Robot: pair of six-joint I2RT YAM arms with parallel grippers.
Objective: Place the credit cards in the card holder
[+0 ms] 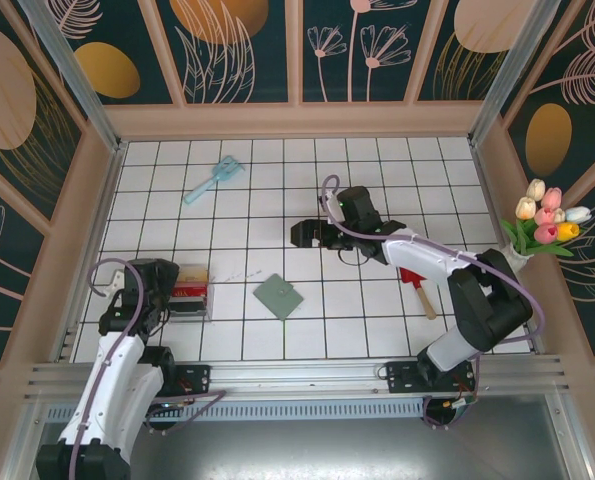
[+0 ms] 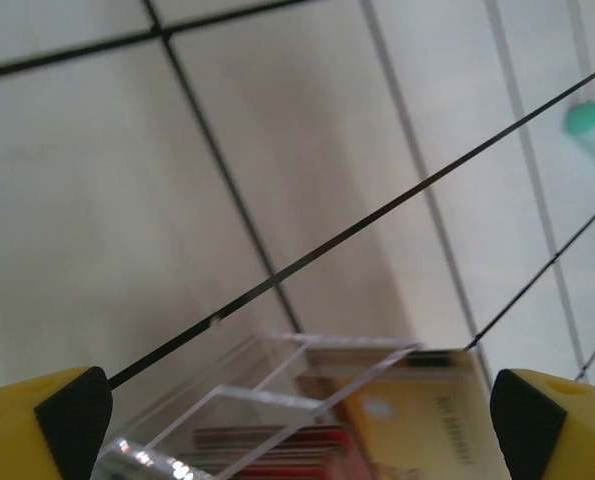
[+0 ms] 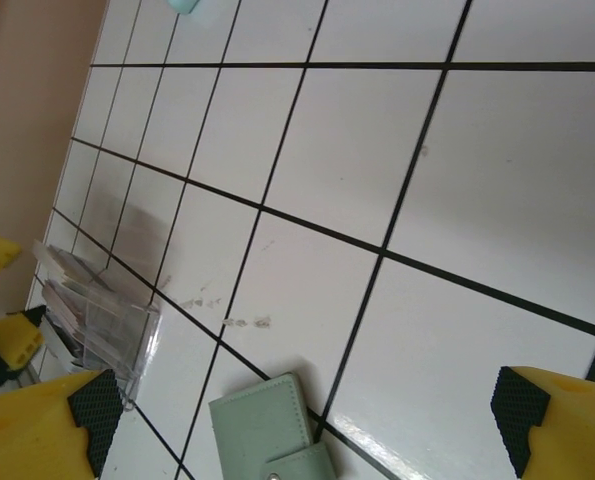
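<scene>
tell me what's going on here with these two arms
The left gripper hangs open just above the clear box that holds the credit cards. The right gripper, also open and empty, hovers beyond the sage-green card holder, which lies closed on the table. No card has been picked up yet.

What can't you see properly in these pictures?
- Credit cards: left wrist view, blurred inside the clear box and cut off by the bottom edge; they cannot be counted.
- Card holder: right wrist view, cut off by the bottom edge; it is closed, so its inside is hidden.
- Red-headed item: top view, partly under the right arm; what it is cannot be told.
- Teal blob: left wrist view, too blurred to name.
</scene>
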